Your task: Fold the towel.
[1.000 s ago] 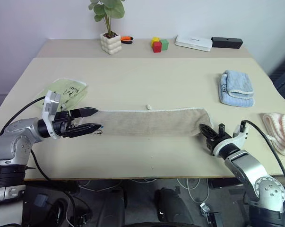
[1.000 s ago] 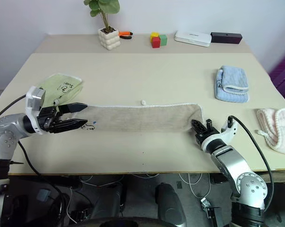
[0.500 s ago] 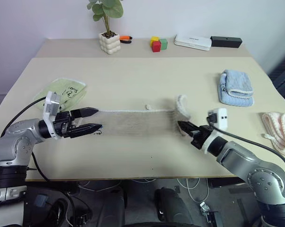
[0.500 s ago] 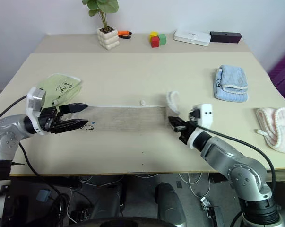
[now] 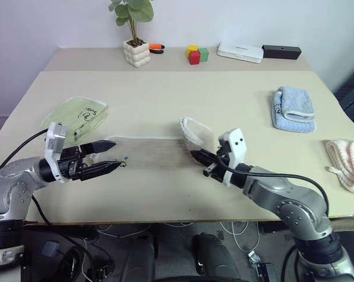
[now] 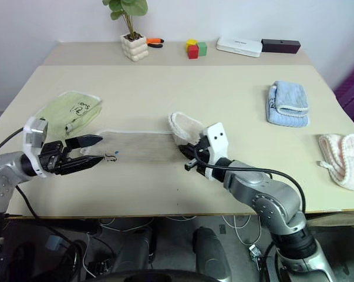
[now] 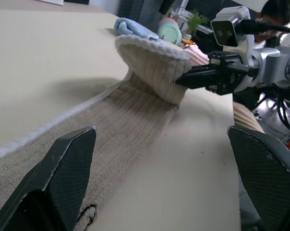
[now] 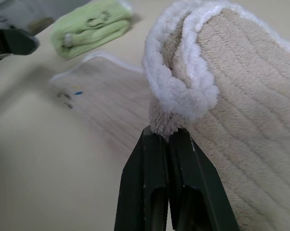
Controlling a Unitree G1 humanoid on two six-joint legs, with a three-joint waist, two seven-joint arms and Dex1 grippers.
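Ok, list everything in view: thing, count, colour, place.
towel: 1, beige, table's near middle, right end lifted and curled over
green towel: 1, light green, folded, left side
blue towel: 1, light blue, folded, right side
pink cloth: 1, pale pink, right edge
potted plant: 1, green in white pot, back shelf
blocks: 3, yellow, red, green, back shelf
white box: 1, back shelf
black box: 1, back shelf
table: 1, cream
left pincer: open, at towel's left end
right pincer: shut on towel's hem

Left gripper [image 5: 109, 157] fingers spread wide and level; right gripper [image 5: 198, 157] fingers pinched together.
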